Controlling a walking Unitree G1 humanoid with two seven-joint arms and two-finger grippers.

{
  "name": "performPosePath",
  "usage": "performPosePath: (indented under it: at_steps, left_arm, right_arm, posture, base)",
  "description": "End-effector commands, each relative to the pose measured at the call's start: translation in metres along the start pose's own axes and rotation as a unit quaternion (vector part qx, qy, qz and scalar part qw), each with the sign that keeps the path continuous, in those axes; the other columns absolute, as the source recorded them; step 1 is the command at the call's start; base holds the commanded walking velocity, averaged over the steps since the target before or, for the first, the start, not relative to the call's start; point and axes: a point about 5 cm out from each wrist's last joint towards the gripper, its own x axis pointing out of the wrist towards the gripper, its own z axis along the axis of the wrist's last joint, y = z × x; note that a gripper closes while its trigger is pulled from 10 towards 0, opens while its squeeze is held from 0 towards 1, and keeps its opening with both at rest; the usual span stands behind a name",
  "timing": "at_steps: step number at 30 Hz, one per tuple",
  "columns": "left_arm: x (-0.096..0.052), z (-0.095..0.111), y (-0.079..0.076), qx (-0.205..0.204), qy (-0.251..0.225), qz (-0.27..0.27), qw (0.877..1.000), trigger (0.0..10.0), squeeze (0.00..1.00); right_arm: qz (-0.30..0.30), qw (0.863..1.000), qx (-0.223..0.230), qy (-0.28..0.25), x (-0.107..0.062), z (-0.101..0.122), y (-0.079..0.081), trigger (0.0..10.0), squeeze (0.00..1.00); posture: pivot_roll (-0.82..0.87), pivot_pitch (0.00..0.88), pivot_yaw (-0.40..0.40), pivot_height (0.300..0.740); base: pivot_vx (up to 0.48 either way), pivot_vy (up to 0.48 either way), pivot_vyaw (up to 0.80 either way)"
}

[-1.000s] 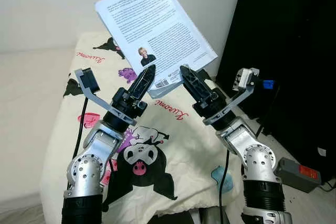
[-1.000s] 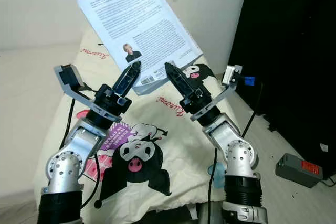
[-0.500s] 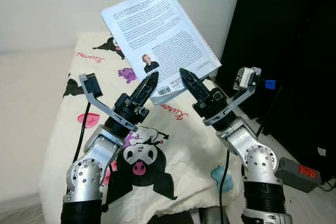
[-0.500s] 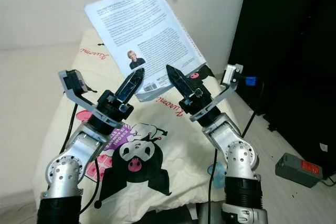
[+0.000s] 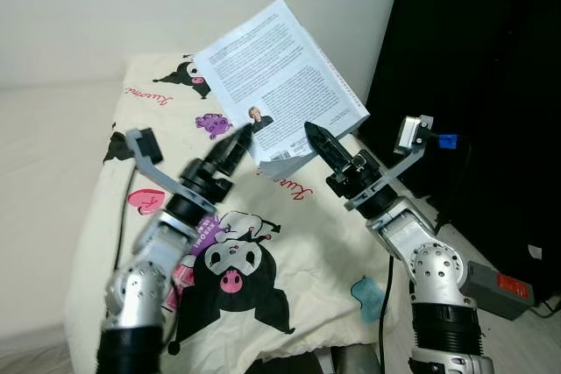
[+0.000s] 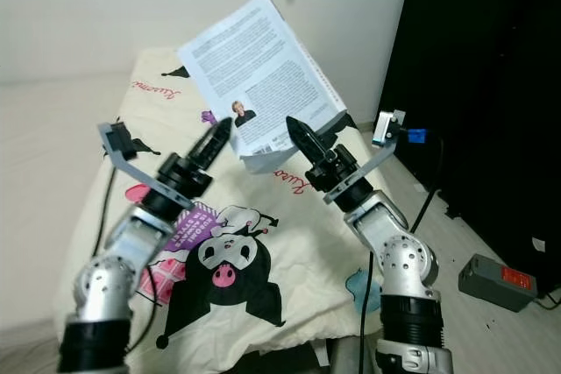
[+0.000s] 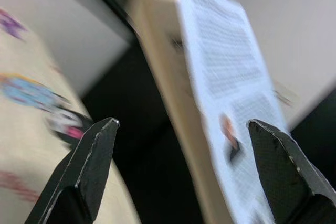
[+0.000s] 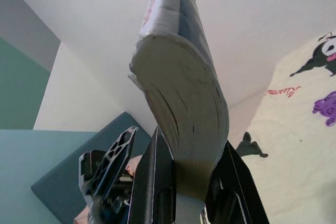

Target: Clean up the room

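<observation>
Cream blanket (image 5: 289, 251) w/ black-and-pink cartoon prints, spread over bed across the left and middle. Black cable (image 5: 131, 208) down its left side, by the left arm.

Left gripper (image 5: 230, 140) raised over blanket, a bit blurry, fingers pointing up and to the right at the book. In left wrist view, fingers (image 7: 86, 166) spread wide apart — open, nothing between them. Book seen past them, blurry; touching or not, can't tell.

Book (image 5: 280, 85) up in the air, mid-scene, above blanket — tilted, back cover facing the camera. Pale blue cover w/ lots of small text, a small photo of a person and a barcode near the low edge. White wall behind it.

Right gripper (image 5: 326, 140) just under book's low corner, fingers pointing up and to the left. In right wrist view, thick page edge of book (image 8: 184, 108) sits squeezed between the two black fingers (image 8: 157, 182) — clamped on the book, pages bending a bit.

Small blue thing (image 5: 366, 297) at blanket's edge by the right arm, near a cable.

Black cabinet (image 5: 473, 85) on the right, tall and dark. Grey box w/ red label (image 5: 500, 289) on the floor at its foot, far right.
</observation>
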Motion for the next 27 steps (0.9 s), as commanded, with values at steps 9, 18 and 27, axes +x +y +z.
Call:
performPosePath:
  at_steps: [9,18,27]
  left_arm:
    - [-0.011,0.016,0.067,0.109,0.029,0.248,0.962,10.0,0.0]
    - [-0.035,-0.002,0.091,0.162,0.052,0.32,0.932,10.0,0.0]
    - [-0.072,-0.013,0.126,0.187,0.102,0.402,0.89,10.0,0.0]
  right_arm:
    - [-0.021,1.0,-0.014,-0.007,-0.008,0.004,-0.011,0.0,0.0]
    - [-0.065,0.998,-0.018,0.0,-0.025,-0.003,-0.03,0.0,0.0]
    - [-0.128,0.991,-0.017,0.019,-0.05,-0.015,-0.053,0.0,0.0]
  posture:
    - [-0.08,0.0,-0.022,0.553]
    - [-0.08,0.0,-0.02,0.576]
    - [-0.07,0.0,-0.015,0.61]
  base:
    - [-0.301,0.0,0.0]
    - [0.0,0.0,0.0]
    - [0.0,0.0,0.0]
